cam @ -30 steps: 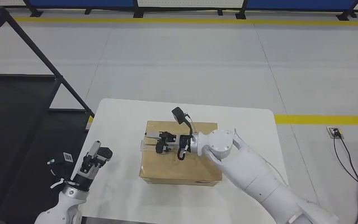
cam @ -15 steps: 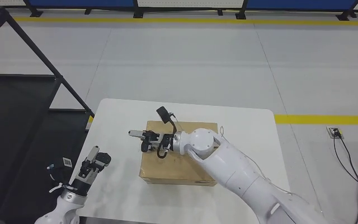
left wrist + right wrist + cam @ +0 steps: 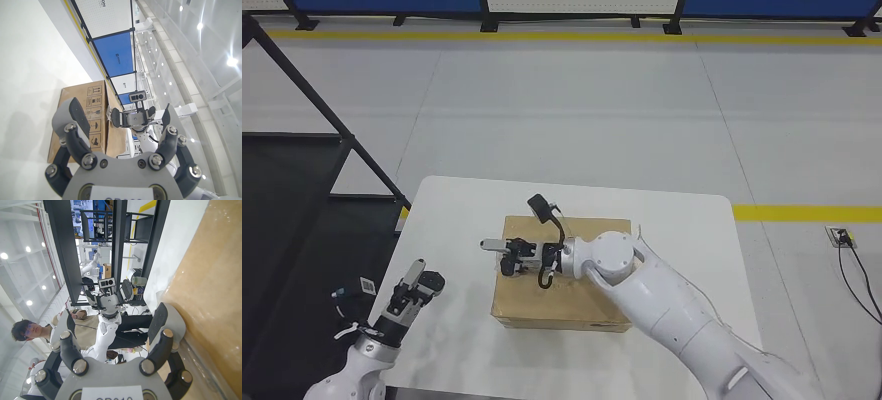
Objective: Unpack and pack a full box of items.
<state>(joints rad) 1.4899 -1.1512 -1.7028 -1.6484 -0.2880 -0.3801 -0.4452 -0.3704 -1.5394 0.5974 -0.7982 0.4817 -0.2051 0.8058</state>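
— Since the box [image 3: 542, 305] matters most, where is it?
— In the middle of the table [image 3: 462, 215], flaps shut, with clear tape [image 3: 200, 364] running along its top.
— And the right gripper [image 3: 504, 256]?
— Over the box top, at the end that faces the other arm. It is spread with nothing in it, and one finger [image 3: 166, 321] lies against the cardboard by the edge.
— Is it on the tape?
— Hard to say. A crumpled end of the tape curls up off that edge just beside the finger, but whether the two touch I cannot tell.
— The left gripper [image 3: 418, 286]?
— Above the table's near corner on its own side, well apart from the box and pointing towards it. It stands wide apart, holding nothing.
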